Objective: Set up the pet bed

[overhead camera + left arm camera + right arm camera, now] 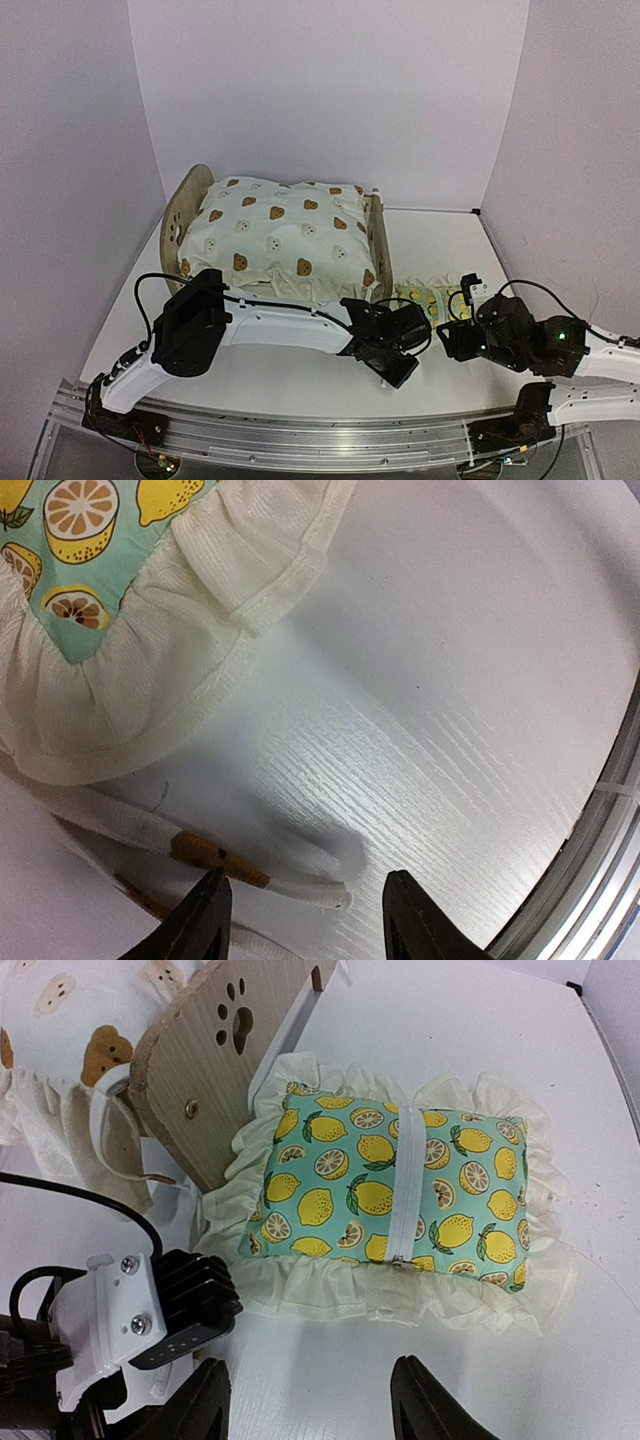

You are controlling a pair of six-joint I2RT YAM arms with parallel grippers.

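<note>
Pet bed point(182, 218) sits toward the back of the white bench point(440, 240), at about 11 o'clock from the bench's middle in the top view, close to the rear wall. Its light-wood boards stand upright at the 9 and 3 o'clock ends. The cream bear-print cushion point(280, 235) lies over the frame between them and covers the base, its near edge bunched along the 6 o'clock side.

The green lemon-print pillow point(424, 297) lies flat on the bench at about 4 o'clock from the bed, just beside the 3 o'clock end board point(200, 1070). In the right wrist view that board shows a paw-print cutout, the pillow's white ruffle touches its foot, and a white zip runs across the pillow's top face.

The left hand point(392, 350) is stretched across from its base to a spot at about 7 o'clock from the pillow, low over the bench. Its jaws stand apart and clamp nothing. In its own view a cream tie point(120, 820) with a brown print lies on the bench, passing the 9 o'clock fingertip point(208, 912) and ending in the gap. The pillow's ruffled corner is at 11 o'clock of that view.

The right hand point(458, 342) sits at about 5 o'clock from the pillow. Its jaws are also apart and empty, with the pillow at 12 o'clock ahead of its fingertips point(418, 1392), not touching them.
</note>
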